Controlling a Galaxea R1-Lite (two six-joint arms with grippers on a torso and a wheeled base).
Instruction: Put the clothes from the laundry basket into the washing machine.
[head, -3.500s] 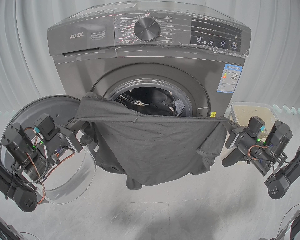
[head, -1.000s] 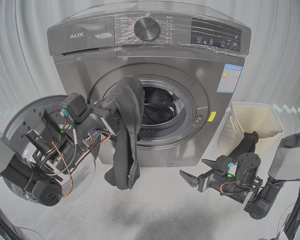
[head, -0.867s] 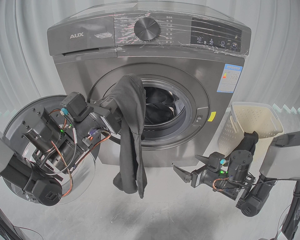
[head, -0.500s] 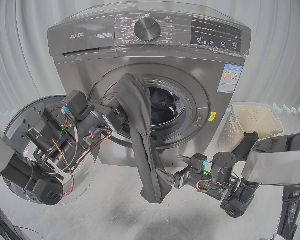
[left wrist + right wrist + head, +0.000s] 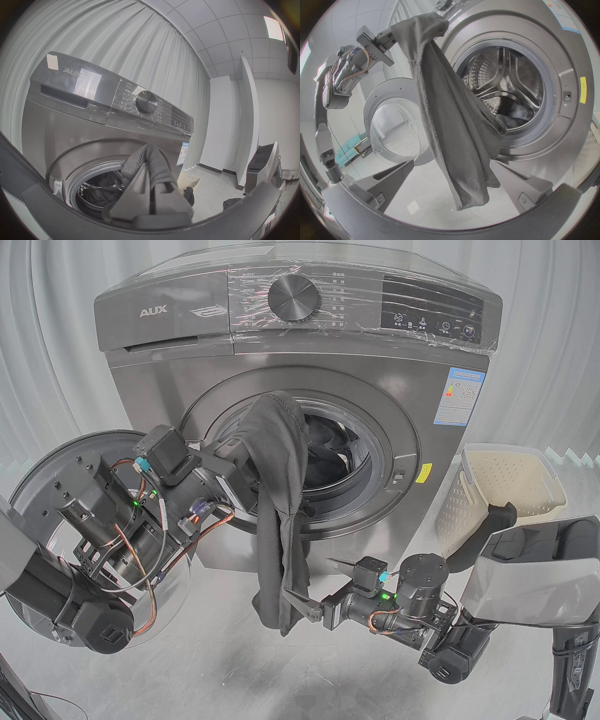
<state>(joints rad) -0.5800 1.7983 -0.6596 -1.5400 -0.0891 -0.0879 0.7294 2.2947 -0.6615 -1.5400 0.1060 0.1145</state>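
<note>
Left jaws pinch the shirt (image 5: 278, 490) up high; right jaws sit wide open round its tail. Shut them on it, then lift it into the drum (image 5: 340, 446).

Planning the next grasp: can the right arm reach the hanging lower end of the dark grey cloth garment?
Probably yes. The right arm's fingers stand open, and the dark grey cloth garment hangs freely close before them, with nothing between.

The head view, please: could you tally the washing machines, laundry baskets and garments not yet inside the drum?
Washing machine: 1
Laundry basket: 1
Garments outside the drum: 2, the hanging garment and the basket's garment
Total: 4
</note>
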